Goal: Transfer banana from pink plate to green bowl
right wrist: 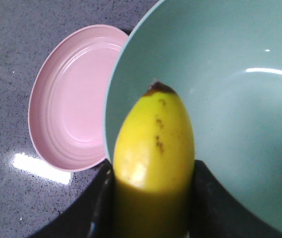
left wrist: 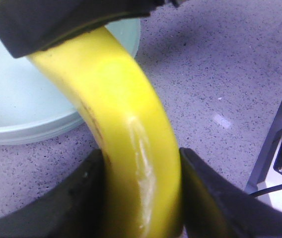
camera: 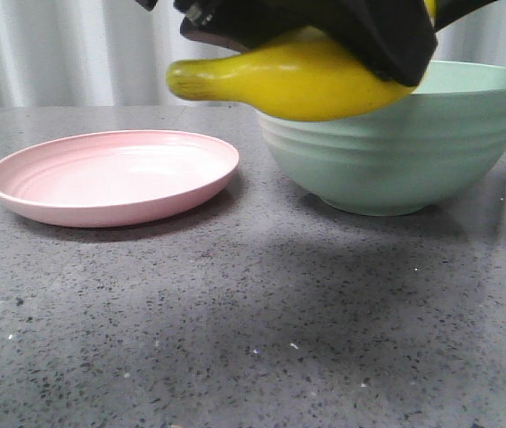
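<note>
The yellow banana (camera: pixel 297 82) hangs in the air in front of the green bowl (camera: pixel 395 152), level with its rim. My left gripper (left wrist: pixel 141 166) is shut on one part of the banana (left wrist: pixel 126 114). My right gripper (right wrist: pixel 153 173) is shut on another part, and the banana's dark tip (right wrist: pixel 158 89) shows against the bowl's inside in the right wrist view. A black finger of the right gripper (left wrist: pixel 56 22) shows clamped on the banana in the left wrist view. The pink plate (camera: pixel 115 174) lies empty to the left of the bowl. The plate also shows in the right wrist view (right wrist: pixel 71 99).
The grey speckled table (camera: pixel 253 330) stretches in front of the plate and the bowl. Black gripper bodies (camera: pixel 360 31) fill the top of the front view above the banana. A pale curtain (camera: pixel 66 49) hangs behind the table.
</note>
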Tool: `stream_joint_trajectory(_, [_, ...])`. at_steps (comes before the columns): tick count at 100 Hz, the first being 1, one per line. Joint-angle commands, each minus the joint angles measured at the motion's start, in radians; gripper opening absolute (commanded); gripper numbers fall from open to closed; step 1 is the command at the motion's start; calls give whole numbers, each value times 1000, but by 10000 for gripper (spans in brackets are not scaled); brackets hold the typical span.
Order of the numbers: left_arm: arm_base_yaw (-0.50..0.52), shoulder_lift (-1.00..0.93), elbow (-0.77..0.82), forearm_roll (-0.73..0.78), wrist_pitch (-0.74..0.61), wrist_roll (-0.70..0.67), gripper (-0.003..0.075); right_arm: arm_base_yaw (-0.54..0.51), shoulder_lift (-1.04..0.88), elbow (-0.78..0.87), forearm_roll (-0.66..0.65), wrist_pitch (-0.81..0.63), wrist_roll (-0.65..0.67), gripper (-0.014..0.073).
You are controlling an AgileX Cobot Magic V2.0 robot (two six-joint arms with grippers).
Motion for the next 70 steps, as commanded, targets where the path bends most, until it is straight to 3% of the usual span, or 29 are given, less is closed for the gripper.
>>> stream_joint_trajectory(1, [-6,-30,-37,-7,-90,3,284,0,-18,-35,1,-48,-14,3])
stream_joint_trajectory(23, [-6,-30,-37,0,-93,3,448,0,-18,-35,1,-48,-14,3])
stream_joint_trajectory(70, [-6,-178,-40,53,-115,3,449,0,-22,-112,-51,-77,-14,3])
